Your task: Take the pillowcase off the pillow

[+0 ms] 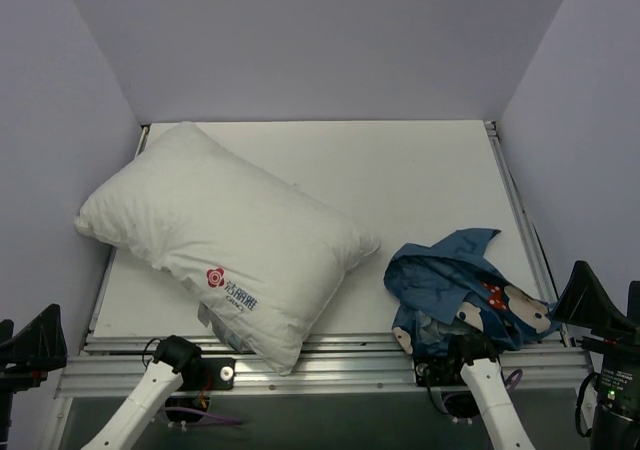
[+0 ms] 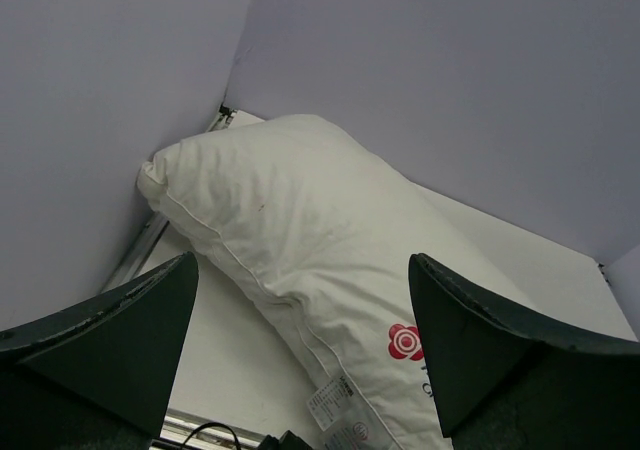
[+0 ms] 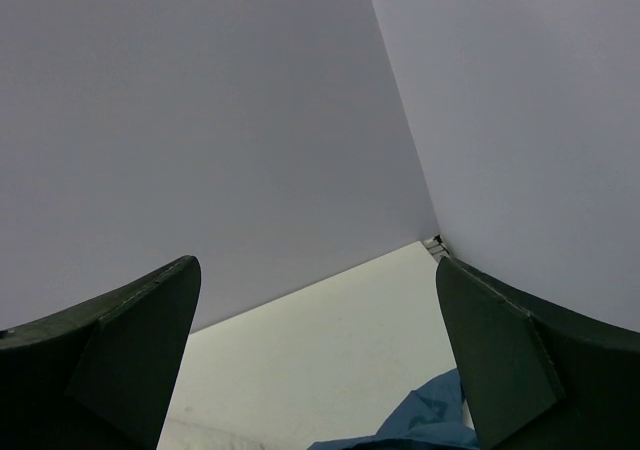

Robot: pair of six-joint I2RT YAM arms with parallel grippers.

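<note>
The white pillow [image 1: 220, 240] lies bare and slanted across the left half of the table, its red flower logo [image 1: 216, 277] near the front edge. The dark-blue pillowcase [image 1: 455, 290] sits apart from it in a crumpled heap at the front right, a cartoon face showing. My left gripper [image 1: 20, 332] is pulled back at the far left, open, with the pillow [image 2: 300, 220] in front of its empty fingers [image 2: 120, 340]. My right gripper [image 1: 612, 292] hangs open at the far right, beside the heap. A blue corner of the pillowcase [image 3: 420, 425] shows low between its fingers [image 3: 520, 360].
The white table [image 1: 420, 180] is boxed in by pale walls on three sides. A metal rail [image 1: 350, 365] runs along the front edge; the pillow's corner and the pillowcase overhang it. Both arm bases [image 1: 190, 365] stand just below the rail.
</note>
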